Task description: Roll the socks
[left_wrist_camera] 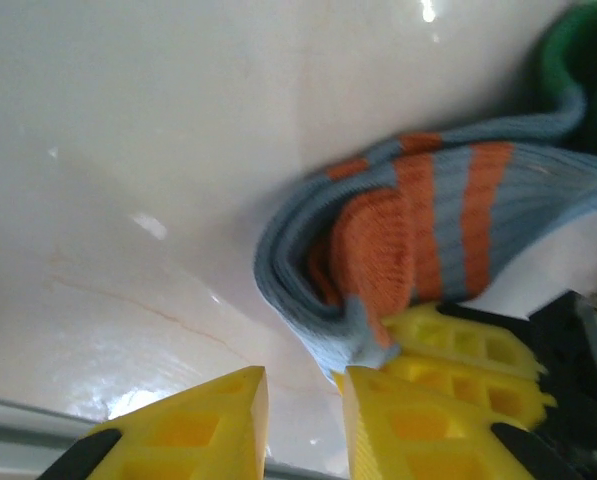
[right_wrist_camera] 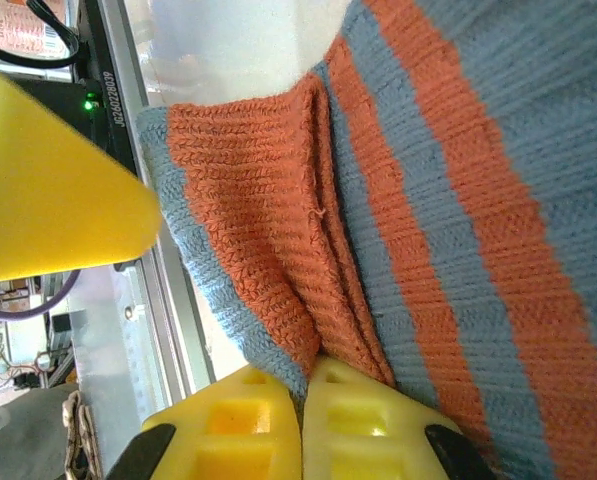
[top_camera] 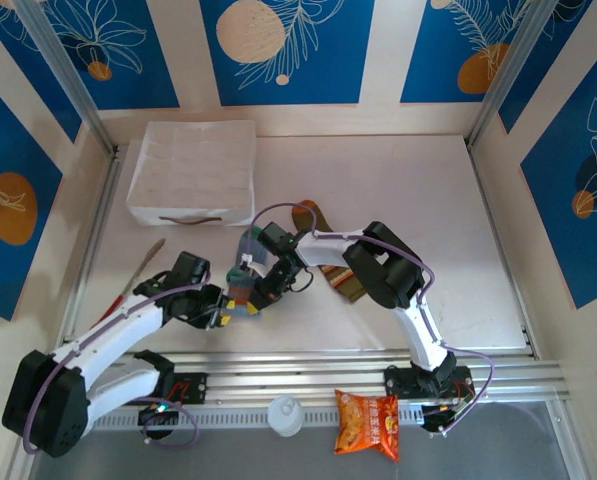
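Observation:
The grey-blue sock (top_camera: 248, 252) with orange stripes lies at the table's middle, its near end folded over into a loose roll (left_wrist_camera: 363, 265); its green heel (left_wrist_camera: 578, 70) shows at the far end. My right gripper (right_wrist_camera: 306, 370) is shut on the orange-and-blue folded edge of this sock (right_wrist_camera: 278, 240), reaching in from the right (top_camera: 262, 290). My left gripper (left_wrist_camera: 304, 382) stands just left of the roll (top_camera: 235, 302), its jaws a narrow gap apart with nothing between them; the sock's edge touches its right fingertip. The olive-brown striped sock (top_camera: 340, 285) lies flat under the right arm.
A white storage box sits at the back left. A thin stick (top_camera: 143, 265) lies by the left wall. On the near rail (top_camera: 358, 362) side rest an orange snack packet (top_camera: 368, 422) and a white cap (top_camera: 285, 413).

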